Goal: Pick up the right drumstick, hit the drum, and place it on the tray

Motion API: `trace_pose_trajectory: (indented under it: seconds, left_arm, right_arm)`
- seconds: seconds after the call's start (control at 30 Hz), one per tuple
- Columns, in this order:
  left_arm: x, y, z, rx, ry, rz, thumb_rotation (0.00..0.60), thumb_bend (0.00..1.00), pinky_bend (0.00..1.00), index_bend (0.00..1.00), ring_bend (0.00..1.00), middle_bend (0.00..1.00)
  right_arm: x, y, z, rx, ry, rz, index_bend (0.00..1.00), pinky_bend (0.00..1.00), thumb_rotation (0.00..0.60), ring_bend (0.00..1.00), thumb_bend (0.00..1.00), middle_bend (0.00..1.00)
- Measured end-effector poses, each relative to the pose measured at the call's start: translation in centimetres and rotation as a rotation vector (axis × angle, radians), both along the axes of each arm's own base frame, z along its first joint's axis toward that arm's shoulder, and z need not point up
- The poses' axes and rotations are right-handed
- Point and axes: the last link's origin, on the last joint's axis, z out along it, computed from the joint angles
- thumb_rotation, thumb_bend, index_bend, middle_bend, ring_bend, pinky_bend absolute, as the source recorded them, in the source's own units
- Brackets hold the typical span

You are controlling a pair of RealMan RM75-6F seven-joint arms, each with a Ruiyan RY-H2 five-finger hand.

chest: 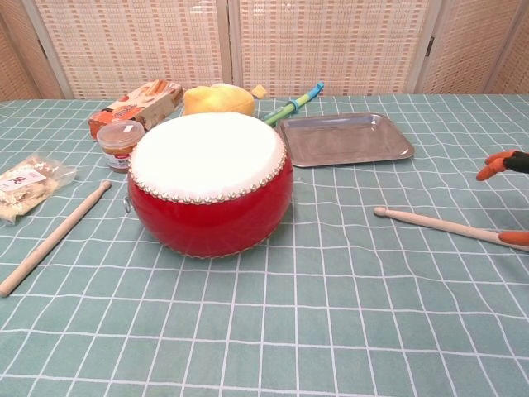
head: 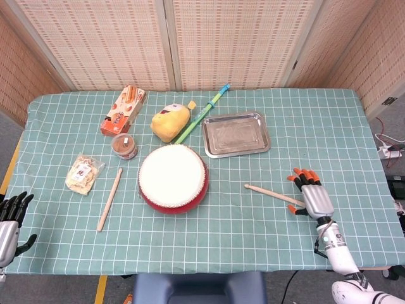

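Observation:
The right drumstick (head: 269,193) (chest: 430,222) lies flat on the checked cloth, right of the red drum (head: 173,177) (chest: 211,182), its tip pointing left toward the drum. My right hand (head: 313,197) sits at the stick's outer end with fingers spread. Its orange fingertips (chest: 494,168) hover low over the cloth beyond the stick while the thumb touches the stick's end at the frame edge. No grip shows. The empty metal tray (head: 235,134) (chest: 345,139) lies behind the drum to the right. My left hand (head: 9,221) hangs open off the table's near left corner.
The left drumstick (head: 110,198) lies left of the drum. Behind the drum are a small jar (head: 124,146), a snack box (head: 123,111), a yellow plush toy (head: 171,121) and a green-blue stick (head: 202,113). A snack packet (head: 84,173) lies at the left.

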Motion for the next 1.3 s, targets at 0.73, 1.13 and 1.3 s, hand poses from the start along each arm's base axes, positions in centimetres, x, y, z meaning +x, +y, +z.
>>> trace_pose_trajectory:
  seconds: [0.73, 1.13, 1.3]
  left_arm:
    - [-1.2, -0.6, 0.2, 0.012, -0.01, 0.028, 0.6, 0.22, 0.0, 0.0, 0.0, 0.0]
    - [-1.4, -0.6, 0.1, 0.007, -0.016, 0.031, 0.6, 0.22, 0.0, 0.0, 0.0, 0.0]
    - [-1.6, -0.6, 0.1, 0.006, -0.019, 0.035, 0.6, 0.22, 0.0, 0.0, 0.0, 0.0]
  right_arm:
    - [4.6, -5.2, -6.6, 0.088, -0.05, -0.009, 0.46, 0.05, 0.6, 0.0, 0.34, 0.06]
    - [3.9, -5.0, -7.1, 0.094, -0.026, -0.024, 0.55, 0.05, 0.6, 0.0, 0.39, 0.06]
    - [4.0, -5.1, -7.1, 0.072, -0.056, -0.029, 0.62, 0.07, 0.6, 0.0, 0.46, 0.08]
